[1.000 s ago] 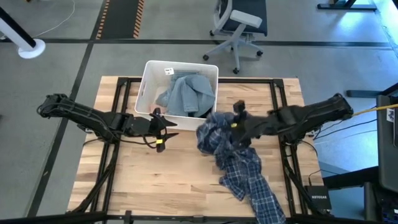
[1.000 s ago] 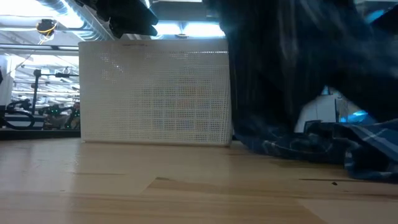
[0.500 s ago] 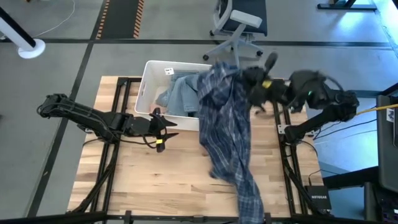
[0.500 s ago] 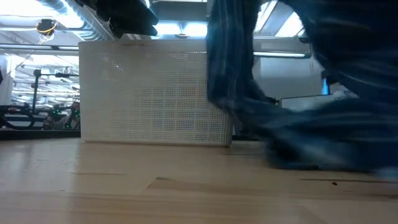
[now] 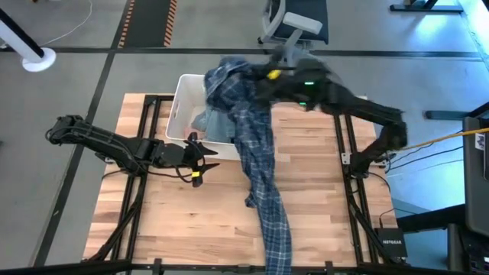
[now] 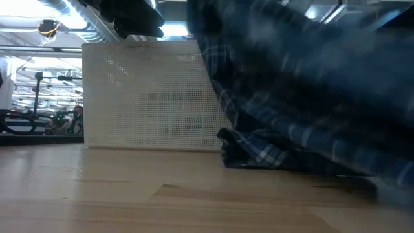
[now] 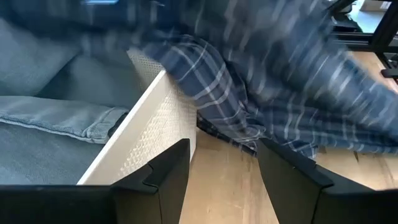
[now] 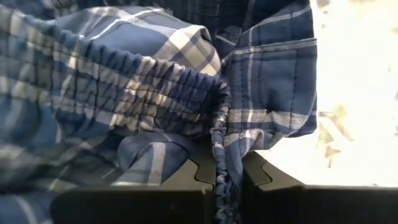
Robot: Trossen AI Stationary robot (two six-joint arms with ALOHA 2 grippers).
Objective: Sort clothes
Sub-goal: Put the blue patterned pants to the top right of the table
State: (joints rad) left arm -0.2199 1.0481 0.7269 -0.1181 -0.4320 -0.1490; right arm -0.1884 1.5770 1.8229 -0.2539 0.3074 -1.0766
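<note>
The blue-white plaid shirt [image 5: 256, 137] hangs from my right gripper [image 5: 256, 76], which is raised over the far right corner of the white bin [image 5: 183, 99] and shut on it. The shirt trails down past the bin's right wall to the table's near edge [image 5: 276, 252]. A grey-blue top [image 5: 221, 122] lies inside the bin. My left gripper [image 5: 205, 159] is open and empty just in front of the bin's near wall [image 7: 155, 124]. The pink and teal pieces are partly in view inside the bin. My right gripper pinches a gathered, elastic-ruched edge of the plaid shirt [image 8: 219, 155] between its two fingers, several layers bunched. The shirt hangs below the gripper, its upper part over the bin, its lower end [image 5: 275, 244] trailing on the table.
An office chair [image 5: 294, 27] stands on the floor beyond the table's far edge. Bare wood table [image 5: 168, 221] lies to the near left of the shirt and to its right [image 5: 321, 191].
My right gripper has risen from the table's middle and swung toward the far left, over the bin, keeping hold. The plaid shirt, first bunched on the table, has been drawn out long, its top carried over the bin and its tail dragging behind.
</note>
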